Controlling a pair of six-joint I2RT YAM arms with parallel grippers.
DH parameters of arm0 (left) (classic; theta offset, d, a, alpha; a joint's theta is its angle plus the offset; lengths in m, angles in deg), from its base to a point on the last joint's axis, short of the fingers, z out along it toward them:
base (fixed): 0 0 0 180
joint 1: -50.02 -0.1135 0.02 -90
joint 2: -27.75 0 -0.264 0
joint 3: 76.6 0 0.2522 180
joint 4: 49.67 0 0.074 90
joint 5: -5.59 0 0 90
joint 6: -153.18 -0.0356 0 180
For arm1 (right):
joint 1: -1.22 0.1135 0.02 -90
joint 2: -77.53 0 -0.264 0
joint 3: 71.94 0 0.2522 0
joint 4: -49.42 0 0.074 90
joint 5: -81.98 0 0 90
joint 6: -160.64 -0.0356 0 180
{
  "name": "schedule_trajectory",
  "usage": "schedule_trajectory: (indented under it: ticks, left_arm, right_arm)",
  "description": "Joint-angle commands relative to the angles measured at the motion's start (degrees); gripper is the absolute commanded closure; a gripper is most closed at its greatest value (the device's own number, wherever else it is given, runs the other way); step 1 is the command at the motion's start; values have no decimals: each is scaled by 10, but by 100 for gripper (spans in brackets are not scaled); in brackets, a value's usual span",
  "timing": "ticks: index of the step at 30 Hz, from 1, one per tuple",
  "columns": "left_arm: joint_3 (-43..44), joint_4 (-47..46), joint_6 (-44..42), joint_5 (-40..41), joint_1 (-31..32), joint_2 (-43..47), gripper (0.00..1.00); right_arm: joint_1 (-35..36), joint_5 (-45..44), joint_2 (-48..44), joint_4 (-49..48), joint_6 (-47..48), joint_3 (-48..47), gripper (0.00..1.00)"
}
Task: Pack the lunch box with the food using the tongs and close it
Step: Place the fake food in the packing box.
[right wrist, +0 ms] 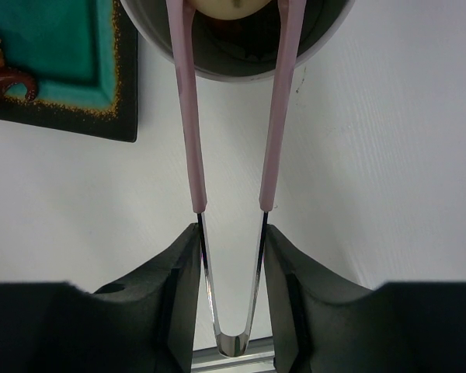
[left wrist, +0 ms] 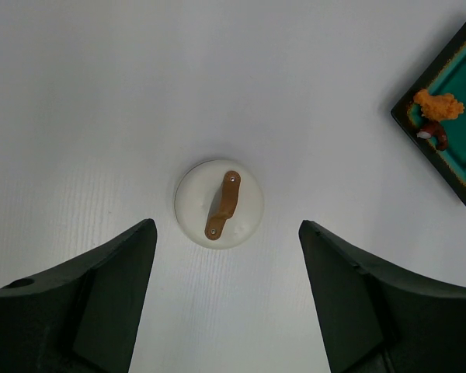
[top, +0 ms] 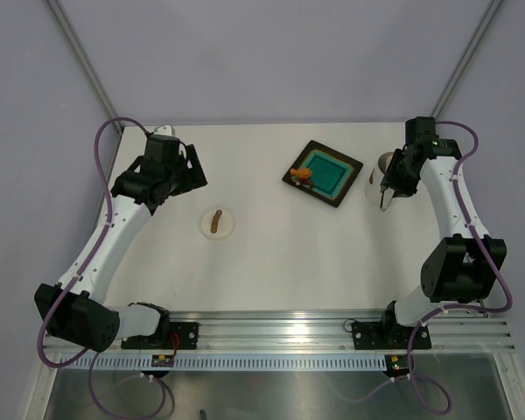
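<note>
The white lunch box [top: 374,185] stands at the far right, partly hidden behind my right gripper [top: 387,197]. That gripper [right wrist: 231,233] is shut on the pink tongs [right wrist: 278,132]. Their tips reach into the lunch box [right wrist: 318,39], on either side of a cream-white round piece of food [right wrist: 221,6]. Orange food [top: 303,175] and a brown-red piece [right wrist: 0,85] lie on the black tray [top: 350,166]. The lid [top: 217,224] with its brown handle [left wrist: 223,204] lies flat on the table. My left gripper [left wrist: 227,227] hangs open above it, empty.
The black tray with a teal centre [right wrist: 62,128] sits just left of the lunch box. In the left wrist view the tray's rim [left wrist: 450,186] shows at the right edge, with orange food [left wrist: 439,105] on it. Grey walls enclose the white table.
</note>
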Motion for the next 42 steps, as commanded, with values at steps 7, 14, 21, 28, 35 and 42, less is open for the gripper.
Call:
schedule_trajectory:
  ticks: [7, 14, 21, 28, 35, 42]
  left_arm:
    - [9, -24, -8, -5, -3, 2, 22]
    - [8, -23, -8, -3, -3, 3, 22]
    - [6, -23, -7, -3, -3, 3, 22]
    - [6, -23, -7, -3, -3, 4, 22]
    - [4, -23, -7, -2, -3, 4, 22]
    - [8, -24, -5, -4, -3, 3, 22]
  right_arm:
    - [-1, 6, -12, -9, 7, -4, 57]
    - [-1, 7, -15, -7, 7, -8, 57]
    - [-1, 8, -20, -3, 7, -12, 53]
    - [-1, 9, -25, -2, 7, -12, 53]
    - [0, 16, -41, -4, 10, -22, 67]
    - [1, 38, -56, 21, 16, -71, 84]
